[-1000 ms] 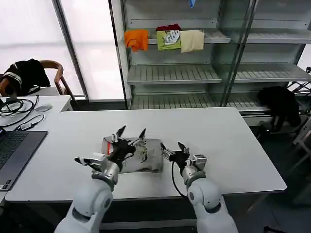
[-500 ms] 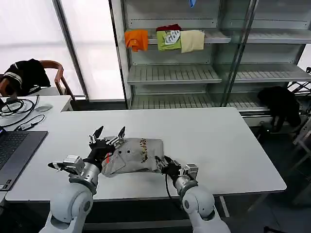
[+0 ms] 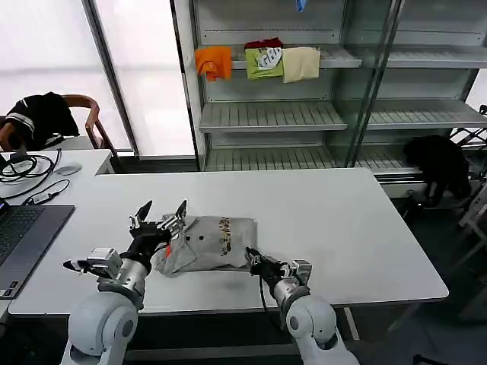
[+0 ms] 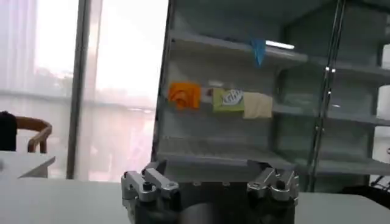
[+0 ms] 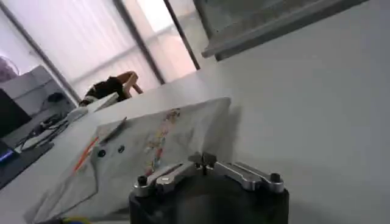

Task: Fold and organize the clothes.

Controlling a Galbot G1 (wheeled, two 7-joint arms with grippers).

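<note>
A folded light grey shirt [image 3: 209, 243] lies on the white table [image 3: 350, 228], near its front edge. It bears a small multicoloured print [image 5: 159, 137] and an orange strip [image 5: 86, 161]. My left gripper [image 3: 160, 214] hovers over the shirt's left end, open, with nothing between its fingers [image 4: 144, 181]. My right gripper [image 3: 253, 259] sits low at the shirt's right front corner with its tips [image 5: 204, 161] shut together. Whether any fabric is pinched there I cannot tell.
A laptop [image 3: 23, 236] and cables [image 3: 27, 169] sit on the desk at far left, beside a chair with a black garment [image 3: 42, 114]. Shelves behind the table hold orange, green and cream cloths [image 3: 262, 62]. Another black garment [image 3: 437, 163] hangs at right.
My left gripper has moved left off the middle of the shirt. My right gripper has dropped toward the front edge and shut. The shirt now looks bunched at its left end.
</note>
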